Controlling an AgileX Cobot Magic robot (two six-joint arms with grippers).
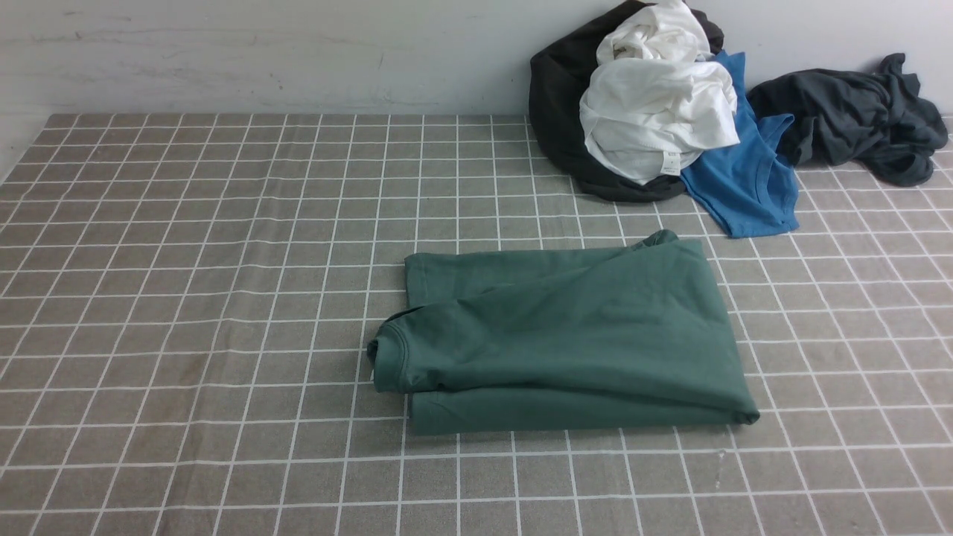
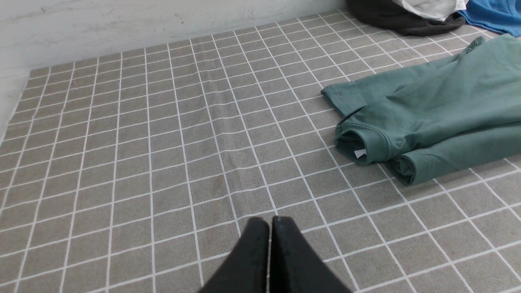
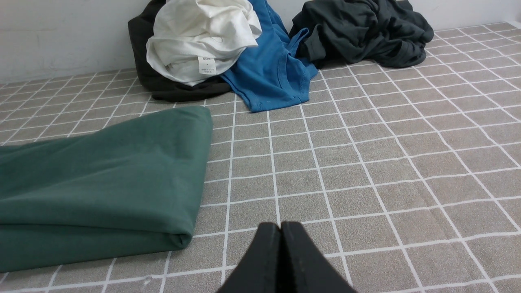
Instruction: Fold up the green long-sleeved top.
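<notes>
The green long-sleeved top [image 1: 573, 335] lies folded into a compact rectangle at the middle of the checked table cloth, neck opening at its left end. It also shows in the left wrist view [image 2: 435, 110] and the right wrist view [image 3: 97, 183]. Its logo print is hidden. My left gripper [image 2: 270, 221] is shut and empty, above bare cloth, well apart from the top. My right gripper [image 3: 281, 226] is shut and empty, above bare cloth beside the top's folded edge. Neither gripper shows in the front view.
A heap of clothes sits at the back right against the wall: a white garment [image 1: 655, 104] on a black one [image 1: 558, 112], a bright blue T-shirt [image 1: 744, 179] and a dark grey garment [image 1: 856, 119]. The cloth's left half [image 1: 186, 298] holds nothing.
</notes>
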